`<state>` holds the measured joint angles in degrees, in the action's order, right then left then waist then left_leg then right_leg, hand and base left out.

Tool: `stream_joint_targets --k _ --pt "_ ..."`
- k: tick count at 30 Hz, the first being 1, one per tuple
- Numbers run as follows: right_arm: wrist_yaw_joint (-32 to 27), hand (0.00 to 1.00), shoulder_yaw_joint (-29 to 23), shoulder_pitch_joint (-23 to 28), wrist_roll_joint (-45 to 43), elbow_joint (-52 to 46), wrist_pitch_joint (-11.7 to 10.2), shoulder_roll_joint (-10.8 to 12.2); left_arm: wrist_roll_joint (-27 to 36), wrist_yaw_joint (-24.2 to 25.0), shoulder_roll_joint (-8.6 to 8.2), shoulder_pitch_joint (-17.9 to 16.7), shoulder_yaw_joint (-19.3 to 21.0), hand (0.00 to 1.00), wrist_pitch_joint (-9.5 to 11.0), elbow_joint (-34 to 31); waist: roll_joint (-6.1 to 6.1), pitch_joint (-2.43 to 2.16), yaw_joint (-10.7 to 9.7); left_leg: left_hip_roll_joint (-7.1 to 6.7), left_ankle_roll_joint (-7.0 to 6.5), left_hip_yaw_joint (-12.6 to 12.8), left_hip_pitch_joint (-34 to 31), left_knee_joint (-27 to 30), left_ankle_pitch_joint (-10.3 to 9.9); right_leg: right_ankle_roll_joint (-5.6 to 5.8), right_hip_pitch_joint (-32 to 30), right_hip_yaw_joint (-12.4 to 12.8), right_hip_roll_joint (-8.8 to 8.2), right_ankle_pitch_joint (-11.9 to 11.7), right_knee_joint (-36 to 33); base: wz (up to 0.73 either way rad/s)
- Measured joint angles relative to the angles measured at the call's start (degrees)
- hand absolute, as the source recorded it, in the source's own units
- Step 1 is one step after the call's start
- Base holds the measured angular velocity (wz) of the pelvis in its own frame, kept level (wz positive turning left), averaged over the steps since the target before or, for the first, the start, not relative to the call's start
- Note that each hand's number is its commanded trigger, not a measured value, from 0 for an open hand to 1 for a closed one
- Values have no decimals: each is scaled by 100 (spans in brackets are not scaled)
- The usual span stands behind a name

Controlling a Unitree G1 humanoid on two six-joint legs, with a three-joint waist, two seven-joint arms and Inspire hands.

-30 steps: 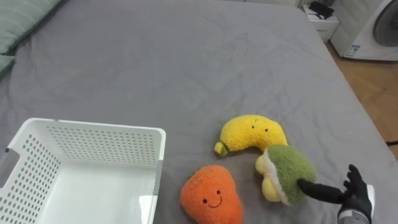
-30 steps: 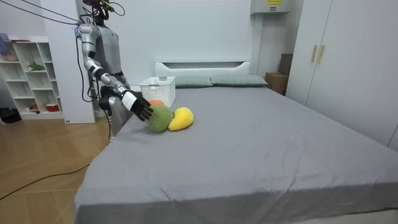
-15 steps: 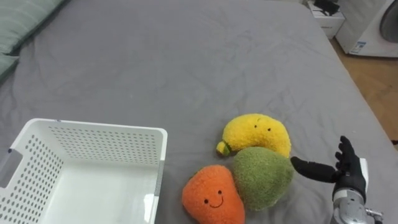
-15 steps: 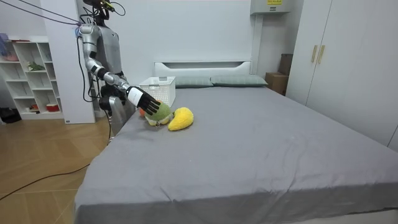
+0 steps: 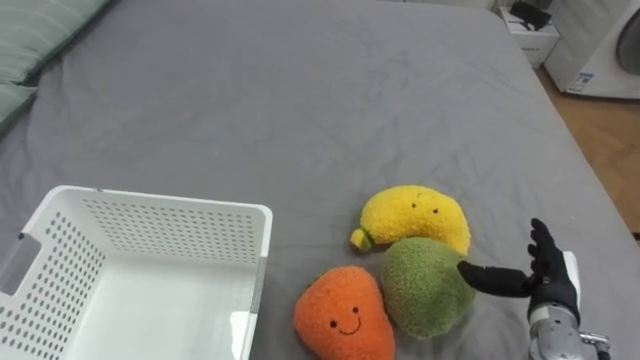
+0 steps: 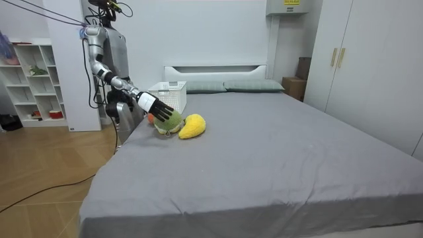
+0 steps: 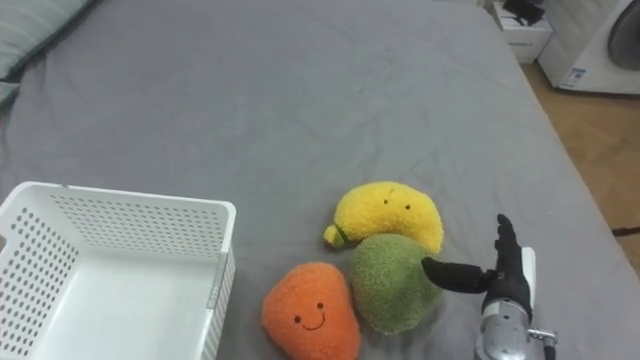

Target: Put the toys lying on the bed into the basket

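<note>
Green plush toy (image 5: 424, 287), likely soft and light, lies near right on the bed (image 5: 300, 100), touching the orange plush (image 5: 340, 318) and banana plush (image 5: 415, 215); we'd squeeze its round middle. Our right hand (image 5: 552, 288) is spread wide, holding nothing, thumb at the toy's right side. A second ago the toy lay further right, pale side showing.
</note>
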<state>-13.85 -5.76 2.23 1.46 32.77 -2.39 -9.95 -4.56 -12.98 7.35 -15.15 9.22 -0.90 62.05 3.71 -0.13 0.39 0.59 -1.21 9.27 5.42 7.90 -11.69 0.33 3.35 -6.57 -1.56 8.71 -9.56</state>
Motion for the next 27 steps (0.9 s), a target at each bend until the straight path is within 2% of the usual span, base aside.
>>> stream_joint_targets --k 6,11,16,19,21,27 --pt "187 0 20 1 1 268 9 13 -2 -1 -1 5 -1 0 -4 -20 79 3 103 0 -1 -16 -22 39 -1 1 -4 -25 -4 0 -1 2" --pt "298 0 62 0 -1 273 9 13 -3 -9 0 21 2 0 0 -22 67 8 167 2 0 -29 -19 52 -1 0 0 -30 -5 0 -14 0" --pt "489 0 254 -1 -177 376 8 14 -3 -18 -1 19 -7 0 1 95 62 54 186 1 0 -58 23 62 -1 0 63 -47 -7 0 -13 1" --pt "527 0 261 -4 -179 431 5 14 -12 -18 4 1 -19 0 0 163 74 62 218 -5 0 -111 15 79 -2 0 87 -93 -18 0 -13 8" --pt "528 0 261 -6 -211 487 0 14 -15 -17 9 21 -19 0 -2 209 94 90 225 -10 0 -169 16 80 -2 0 130 -150 -26 0 0 14" --pt "524 0 263 -146 -406 764 -51 17 -21 -39 8 26 -53 0 -4 211 96 85 315 -22 0 -226 -7 94 -1 0 162 -192 -30 1 84 4"
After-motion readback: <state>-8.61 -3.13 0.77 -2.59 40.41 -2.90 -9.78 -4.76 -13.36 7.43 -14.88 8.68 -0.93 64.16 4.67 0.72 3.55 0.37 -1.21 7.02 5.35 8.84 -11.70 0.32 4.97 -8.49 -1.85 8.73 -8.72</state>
